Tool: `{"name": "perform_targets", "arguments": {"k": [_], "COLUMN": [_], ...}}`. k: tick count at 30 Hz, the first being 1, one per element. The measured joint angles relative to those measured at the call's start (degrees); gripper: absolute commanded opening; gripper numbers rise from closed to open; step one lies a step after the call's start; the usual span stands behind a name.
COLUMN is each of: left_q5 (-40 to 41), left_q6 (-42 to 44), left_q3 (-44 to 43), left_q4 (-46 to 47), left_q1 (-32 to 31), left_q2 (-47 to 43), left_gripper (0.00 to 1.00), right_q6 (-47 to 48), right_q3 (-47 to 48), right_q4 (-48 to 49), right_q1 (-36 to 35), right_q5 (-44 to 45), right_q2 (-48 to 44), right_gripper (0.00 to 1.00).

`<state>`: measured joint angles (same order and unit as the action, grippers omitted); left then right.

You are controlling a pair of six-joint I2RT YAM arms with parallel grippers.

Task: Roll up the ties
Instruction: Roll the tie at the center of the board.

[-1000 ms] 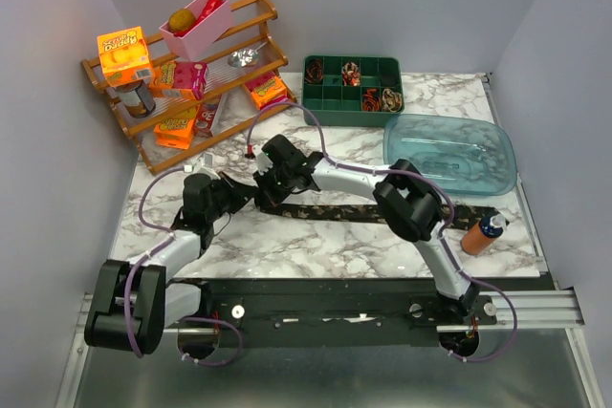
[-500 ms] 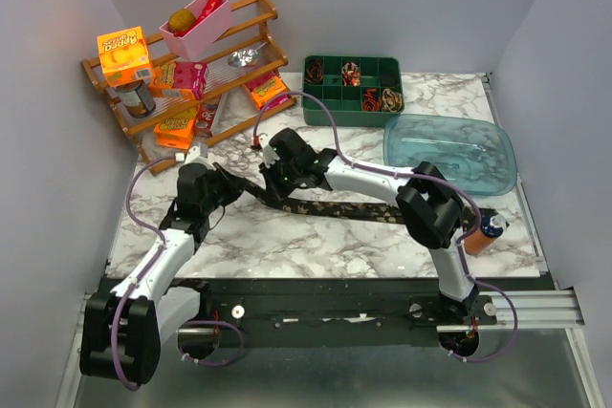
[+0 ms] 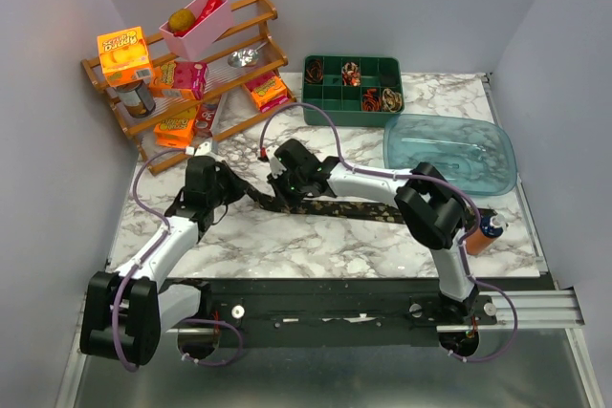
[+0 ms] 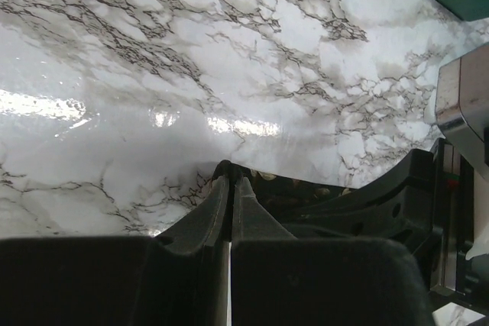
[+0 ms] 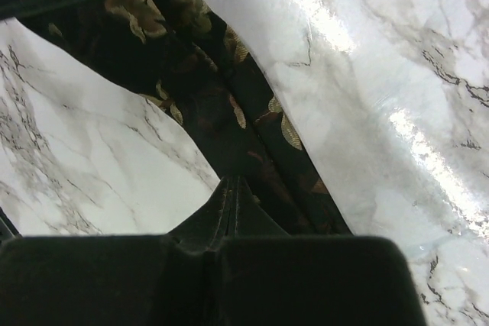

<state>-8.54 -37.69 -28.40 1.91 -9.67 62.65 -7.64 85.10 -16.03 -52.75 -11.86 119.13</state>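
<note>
Just in front of the green tray (image 3: 344, 118), a dark gold-patterned tie (image 3: 354, 209) lies stretched.
Left gripper (image 4: 229, 181) pinches its end; right gripper (image 5: 231, 182), jaws closed, touches the fabric just beside.

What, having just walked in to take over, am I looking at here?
One dark, gold-patterned tie lies across the marble table. The right gripper is shut on it near one end; the left gripper, also shut, is at that end. It is not yet rolled; rolled ties sit in the green tray.
</note>
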Motion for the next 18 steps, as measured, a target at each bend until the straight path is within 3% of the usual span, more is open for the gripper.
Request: {"name": "perform_targets", "arguments": {"k": [9, 18], "left_q5": [0.26, 0.37], "left_q6": [0.07, -1.18], "left_q3": [-0.09, -0.09], "left_q4": [0.24, 1.86], "left_q1": [-2.86, -3.58], "left_q2": [1.33, 1.64], "left_gripper": [0.0, 0.0], "right_q6": [-0.5, -3.21], "right_q3": [4.39, 8.2], "right_q4": [0.59, 5.16], "right_q1": [0.0, 0.02], "right_q5": [-1.44, -5.35], "right_q2": [1.16, 8.24], "right_gripper": [0.01, 0.01]}}
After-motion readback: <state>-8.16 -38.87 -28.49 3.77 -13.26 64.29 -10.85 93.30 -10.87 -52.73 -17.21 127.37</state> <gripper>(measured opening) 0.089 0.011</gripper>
